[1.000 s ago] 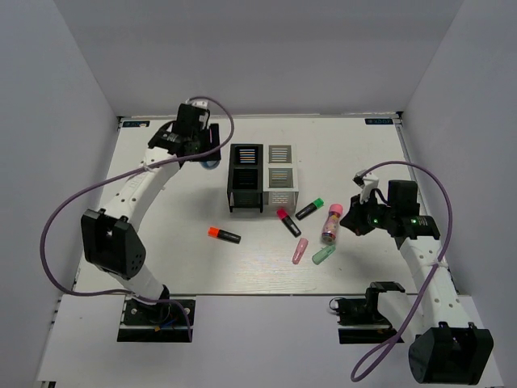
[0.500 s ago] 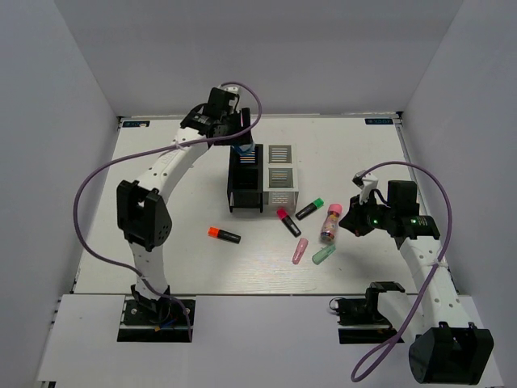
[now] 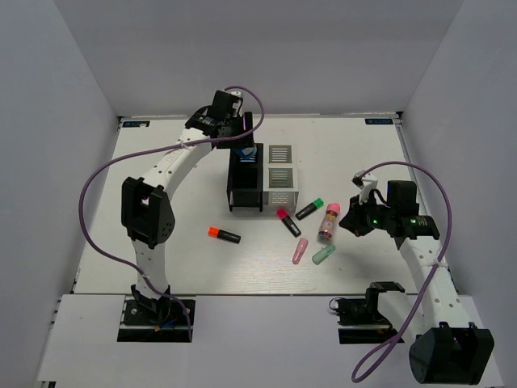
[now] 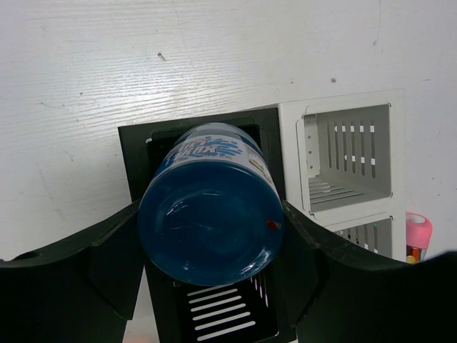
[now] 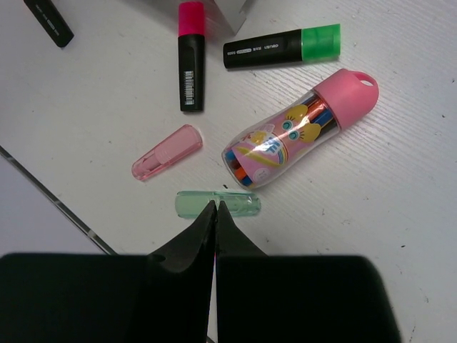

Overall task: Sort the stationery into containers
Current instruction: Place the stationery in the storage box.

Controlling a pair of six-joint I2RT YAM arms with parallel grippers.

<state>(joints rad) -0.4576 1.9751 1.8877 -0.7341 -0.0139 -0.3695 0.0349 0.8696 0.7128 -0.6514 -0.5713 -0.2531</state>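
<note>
My left gripper (image 3: 242, 145) is shut on the blue round pot (image 4: 211, 207) and holds it over the far cell of the black organiser (image 3: 245, 179), which joins the white organiser (image 3: 280, 176). My right gripper (image 5: 216, 206) is shut and empty, hovering near the mint-green capsule piece (image 5: 218, 204). Near it lie the pink capsule piece (image 5: 167, 152), the pink tube (image 5: 300, 128), a red-capped marker (image 5: 191, 56) and a green-capped marker (image 5: 282, 46). An orange-capped marker (image 3: 224, 234) lies left of them on the table.
White walls close the table at the back and sides. The white organiser's cells (image 4: 348, 157) show slotted walls in the left wrist view. A black marker end (image 5: 48, 23) shows at the right wrist view's top left.
My left gripper has carried the blue pot from just left of the black organiser to above it. The right arm has hardly moved.
</note>
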